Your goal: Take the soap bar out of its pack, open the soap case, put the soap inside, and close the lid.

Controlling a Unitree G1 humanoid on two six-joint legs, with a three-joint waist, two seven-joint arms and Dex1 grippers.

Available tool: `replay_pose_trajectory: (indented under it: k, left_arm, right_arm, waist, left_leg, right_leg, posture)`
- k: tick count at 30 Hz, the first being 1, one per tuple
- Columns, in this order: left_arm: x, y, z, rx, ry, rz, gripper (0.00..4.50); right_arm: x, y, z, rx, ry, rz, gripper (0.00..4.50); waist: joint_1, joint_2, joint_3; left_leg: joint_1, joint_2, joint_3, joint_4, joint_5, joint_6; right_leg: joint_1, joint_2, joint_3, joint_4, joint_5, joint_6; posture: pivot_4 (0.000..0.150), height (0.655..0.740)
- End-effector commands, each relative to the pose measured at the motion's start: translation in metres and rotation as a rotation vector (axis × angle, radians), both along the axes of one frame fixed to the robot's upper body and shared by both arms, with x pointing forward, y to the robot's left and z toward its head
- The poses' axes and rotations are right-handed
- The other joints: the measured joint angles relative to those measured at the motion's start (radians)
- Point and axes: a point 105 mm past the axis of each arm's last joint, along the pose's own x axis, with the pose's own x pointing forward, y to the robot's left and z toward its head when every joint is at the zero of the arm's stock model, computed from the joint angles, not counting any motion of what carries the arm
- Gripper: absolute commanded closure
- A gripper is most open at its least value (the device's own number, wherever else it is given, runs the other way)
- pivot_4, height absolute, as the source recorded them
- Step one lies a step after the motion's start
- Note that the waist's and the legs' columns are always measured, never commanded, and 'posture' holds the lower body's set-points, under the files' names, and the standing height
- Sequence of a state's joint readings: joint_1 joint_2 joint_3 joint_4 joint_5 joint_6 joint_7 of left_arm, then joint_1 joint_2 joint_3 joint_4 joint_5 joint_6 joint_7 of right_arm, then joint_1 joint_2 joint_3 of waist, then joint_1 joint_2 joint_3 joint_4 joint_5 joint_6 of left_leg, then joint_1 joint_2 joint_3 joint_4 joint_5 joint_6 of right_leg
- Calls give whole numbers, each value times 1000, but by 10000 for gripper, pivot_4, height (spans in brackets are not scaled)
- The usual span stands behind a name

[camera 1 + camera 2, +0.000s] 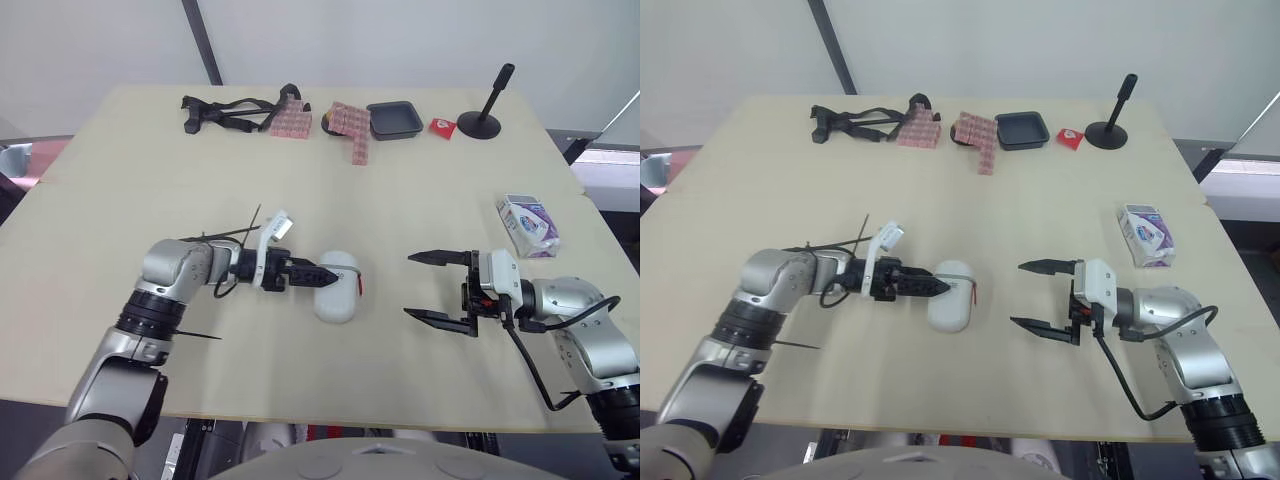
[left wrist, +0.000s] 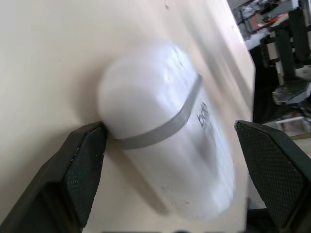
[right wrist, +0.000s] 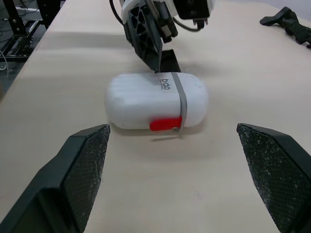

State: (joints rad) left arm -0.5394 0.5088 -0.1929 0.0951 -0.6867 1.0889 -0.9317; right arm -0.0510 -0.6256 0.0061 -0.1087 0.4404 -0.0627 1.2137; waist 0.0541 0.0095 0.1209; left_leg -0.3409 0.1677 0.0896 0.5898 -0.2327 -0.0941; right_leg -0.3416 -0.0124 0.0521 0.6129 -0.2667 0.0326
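1. Two grippers are working nearest you: your right gripper [image 1: 410, 286] is sitting low over the tabletop [image 1: 150, 180], its jaws spread wide and holding nothing, facing the red latch on the soap case [image 1: 337, 285].
2. Your left gripper [image 1: 318, 276] is meeting the white case from the opposite side, jaws parted, with one finger [image 2: 85, 165] at its long side. The case is lying closed between both grippers.
3. Farther right, the soap pack [image 1: 528, 224] is lying near the tabletop's edge, close to your right gripper.
4. Along the far edge, black straps [image 1: 235, 110], patterned packets [image 1: 350, 125], a black tray [image 1: 394, 119] and a black stand [image 1: 487, 105] are sitting.
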Motion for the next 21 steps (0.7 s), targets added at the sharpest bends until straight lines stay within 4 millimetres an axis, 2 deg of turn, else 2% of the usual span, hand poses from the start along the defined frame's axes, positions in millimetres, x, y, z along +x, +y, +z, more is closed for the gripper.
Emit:
replay_pose_trajectory:
  k: [1, 5, 7, 9, 12, 16, 21]
  left_arm:
    - [1, 15, 11, 49, -234, -63, 275]
    - [11, 32, 11, 131, -521, -60, 275]
    - [22, 39, 15, 162, -696, 5, 275]
    - [28, 44, 18, 155, -772, 87, 275]
    - [32, 50, 21, 131, -826, 219, 275]
    - [34, 56, 18, 113, -822, 384, 275]
    - [36, 61, 8, 158, -804, 489, 275]
  right_arm:
    - [9, -10, 7, 14, 3, -60, 0]
    - [15, -15, -2, 22, 29, -136, 0]
    - [23, -18, -4, 55, 32, -215, 0]
    - [30, -20, -4, 100, 36, -284, 0]
    - [35, -22, -8, 137, 44, -367, 0]
    - [30, -27, -22, 141, 45, -425, 0]
    - [31, -33, -25, 181, 35, -489, 0]
  waist:
    - [2, -2, 2]
    - [20, -2, 2]
    - [29, -2, 2]
    - [37, -2, 2]
    - [39, -2, 2]
    - [34, -2, 2]
    - [23, -3, 3]
  left_leg:
    - [-1, 0, 0, -1, 0, 0]
    - [-7, 0, -1, -1, -3, 1]
    - [-11, 1, -1, 1, -5, 2]
    - [-15, 1, -2, 3, -5, 2]
    - [-21, 1, -4, 8, -5, 2]
    - [-22, 2, -4, 11, -4, 2]
    - [-22, 2, -4, 12, -3, 1]
  right_leg:
    - [0, 0, 0, -2, 0, 0]
    - [-1, 5, -3, -5, 0, 1]
    - [-1, 5, -6, -6, 0, 1]
    - [-3, 4, -8, -6, 0, 1]
    - [-7, 4, -10, -2, 0, 2]
    - [-10, -1, -11, 4, 1, 2]
    - [-10, -1, -11, 6, 1, 2]
  posture:
    - [1500, 7400]
    - [1500, 7400]
    - [1500, 7400]
    - [1500, 7400]
    - [1500, 7400]
    - [1500, 7400]
    - [1500, 7400]
